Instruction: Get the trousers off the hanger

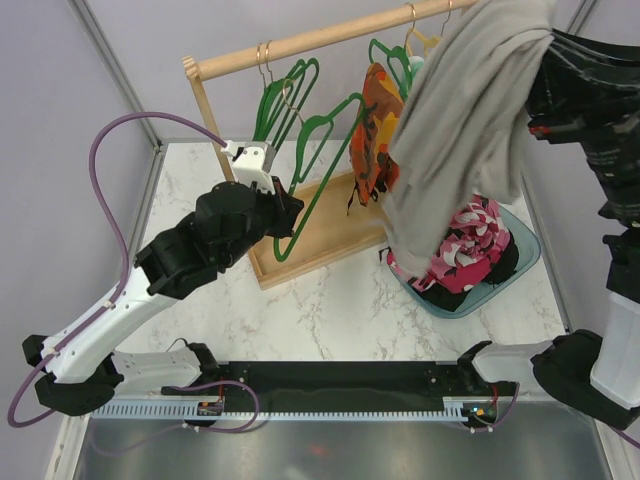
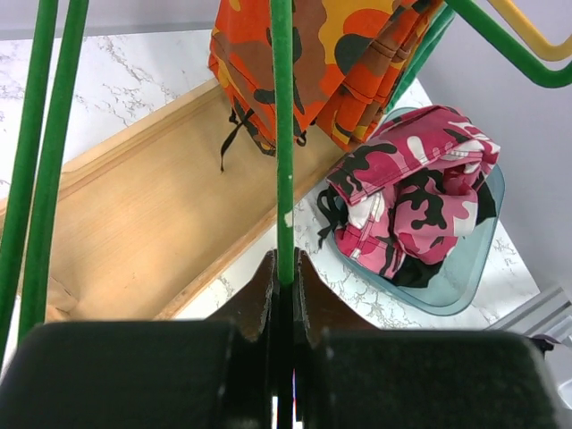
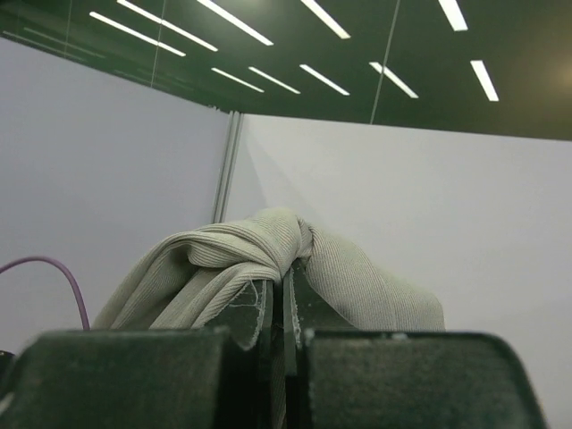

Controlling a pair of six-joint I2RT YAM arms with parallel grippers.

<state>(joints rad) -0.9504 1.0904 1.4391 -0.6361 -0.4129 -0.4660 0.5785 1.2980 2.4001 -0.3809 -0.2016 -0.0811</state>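
Note:
My right gripper (image 3: 286,279) is shut on the plain grey trousers (image 3: 214,264) and holds them high at the top right, where they hang down as a long drape (image 1: 460,120) over the tray. My left gripper (image 2: 284,268) is shut on the lower bar of an empty green hanger (image 2: 283,134) that is off the rail (image 1: 322,165). Orange-patterned trousers (image 1: 375,130) hang on another hanger just right of it (image 2: 331,63). Pink-white-dark camouflage trousers (image 1: 470,245) lie piled in a blue-grey tray (image 1: 527,250), with black fabric (image 2: 416,268) under them.
A wooden rack has its rail (image 1: 330,35) across the top and a flat wooden base (image 1: 320,250) on the marble table. Several empty green hangers (image 1: 285,95) and a yellow one (image 1: 420,40) hang from the rail. Grey partition walls stand on both sides.

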